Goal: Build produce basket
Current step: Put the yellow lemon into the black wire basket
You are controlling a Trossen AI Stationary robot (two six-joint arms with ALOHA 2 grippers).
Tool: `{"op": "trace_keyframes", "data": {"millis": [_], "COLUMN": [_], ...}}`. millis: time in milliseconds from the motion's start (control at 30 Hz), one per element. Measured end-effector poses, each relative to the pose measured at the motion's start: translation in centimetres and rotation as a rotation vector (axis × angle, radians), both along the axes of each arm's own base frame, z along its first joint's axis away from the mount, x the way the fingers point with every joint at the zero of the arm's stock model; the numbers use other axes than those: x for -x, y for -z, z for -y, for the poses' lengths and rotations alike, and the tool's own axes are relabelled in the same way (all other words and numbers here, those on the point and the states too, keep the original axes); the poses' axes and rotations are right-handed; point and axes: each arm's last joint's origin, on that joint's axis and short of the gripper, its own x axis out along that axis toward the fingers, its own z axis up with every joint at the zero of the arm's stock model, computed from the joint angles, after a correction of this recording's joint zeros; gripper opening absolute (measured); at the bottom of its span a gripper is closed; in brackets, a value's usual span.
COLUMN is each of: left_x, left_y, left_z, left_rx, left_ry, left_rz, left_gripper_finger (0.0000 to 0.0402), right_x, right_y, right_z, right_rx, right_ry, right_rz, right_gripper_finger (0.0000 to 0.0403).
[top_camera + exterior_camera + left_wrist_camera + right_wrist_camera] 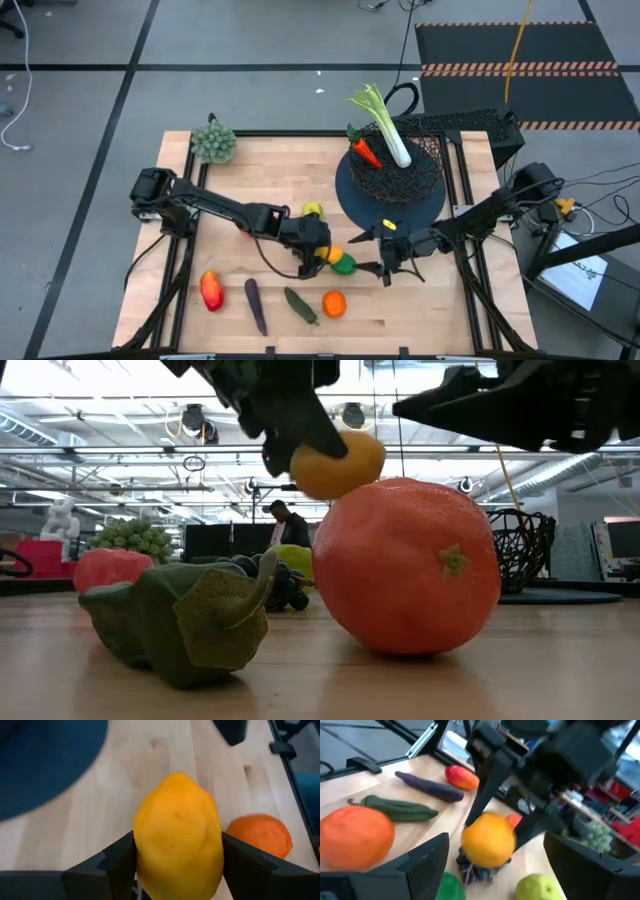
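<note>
Across the desk (250, 170), the basket (395, 175) at the far right holds leek (385, 125) and carrot (367, 153). Both arms meet mid-desk: the left gripper (330, 255), jaws clamped on the lemon (177, 840), lifts it; the right gripper (378, 268), jaws spread, faces it. Grapes (480, 870) sit half hidden beneath.
</note>
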Motion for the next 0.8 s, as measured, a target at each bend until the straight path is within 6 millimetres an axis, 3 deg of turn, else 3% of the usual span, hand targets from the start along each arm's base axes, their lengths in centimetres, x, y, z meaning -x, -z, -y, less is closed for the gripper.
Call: {"op": "trace_keyframes", "data": {"millis": [400, 800], "left_x": [-0.8, -0.9], "left_y": [0.9, 0.7], "left_z": [0.1, 0.2], "left_rx": [0.051, 0.083], "left_ry": [0.027, 0.027], "left_rz": [0.016, 0.035], "left_gripper_finger": [0.0246, 0.0246], "right_x": [-3.8, -5.2], "right_y": [1.4, 2.2], "right_z": [-1.5, -1.9], "right_rx": [0.121, 0.152], "right_ry": [-0.014, -0.006], "right_rz": [-0.059, -0.096], "right_gripper_finger": [0.032, 0.0305]}}
